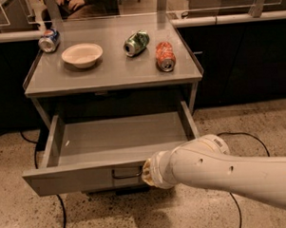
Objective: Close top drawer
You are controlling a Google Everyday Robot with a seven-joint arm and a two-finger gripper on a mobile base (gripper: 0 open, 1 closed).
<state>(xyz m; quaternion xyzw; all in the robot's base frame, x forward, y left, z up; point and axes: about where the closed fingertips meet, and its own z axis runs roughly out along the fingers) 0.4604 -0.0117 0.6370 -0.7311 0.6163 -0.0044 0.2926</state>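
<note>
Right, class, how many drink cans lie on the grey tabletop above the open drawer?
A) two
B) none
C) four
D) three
D: a blue-and-silver can, a green can and an orange can lie there, while the hand is down at the front of the open top drawer, beside its handle.
</note>
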